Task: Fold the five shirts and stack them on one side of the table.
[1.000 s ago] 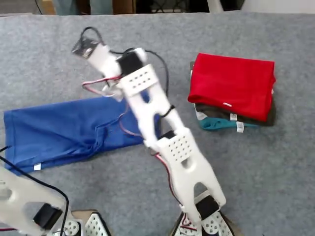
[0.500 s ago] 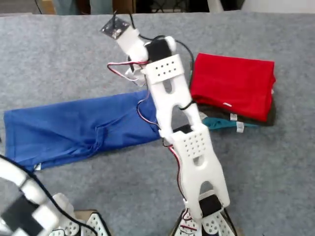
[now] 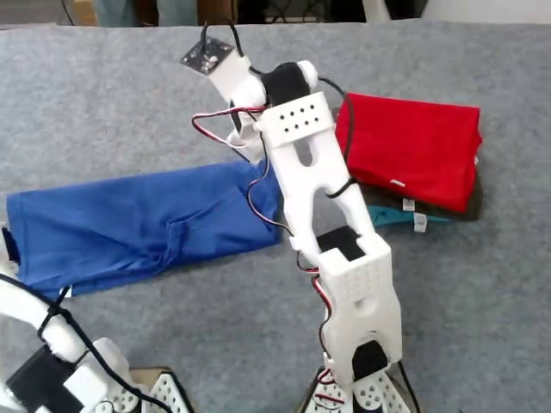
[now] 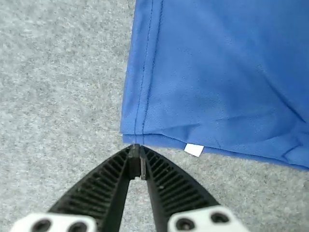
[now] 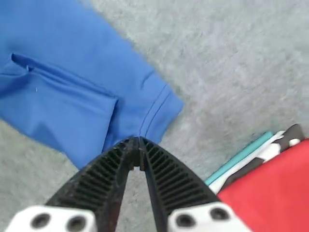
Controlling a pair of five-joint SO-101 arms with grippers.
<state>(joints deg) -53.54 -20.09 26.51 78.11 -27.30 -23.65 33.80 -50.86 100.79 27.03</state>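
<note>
Right gripper [image 5: 139, 145]: jaws together, tips above the hem at the end of the blue shirt [image 3: 129, 224]. It holds no cloth.

Left gripper [image 4: 135, 150]: jaws together, tip to tip, right at the shirt's other end, at a hem corner beside a small white tag [image 4: 194, 150]. I cannot tell whether any fabric is caught.

Blue shirt: lies as a long band on the table [image 3: 482, 310], running from the left edge to about the middle. It looks already doubled lengthwise.

Stack: sits on the right half, toward the far edge, just beside my right arm [image 3: 301, 172].

Count:
- One blue shirt, loose.
- In the stack, a red shirt [image 3: 405, 151] on top.
- A dark shirt [image 3: 472, 203] under it.
- A teal shirt [image 3: 383, 217] poking out lowest.
- That makes three stacked shirts I can pick out, so four in all. A fifth I cannot make out.
- Two arms, two grippers.

Step, as I judge it: this is the last shirt, with the cross fold not yet made.

Next move:
- Needs a sure nip at both ends.
- Lift one end and lay it over the other with the hems matched.
- Carry the bundle onto the red shirt without dragging the stack askew.
</note>
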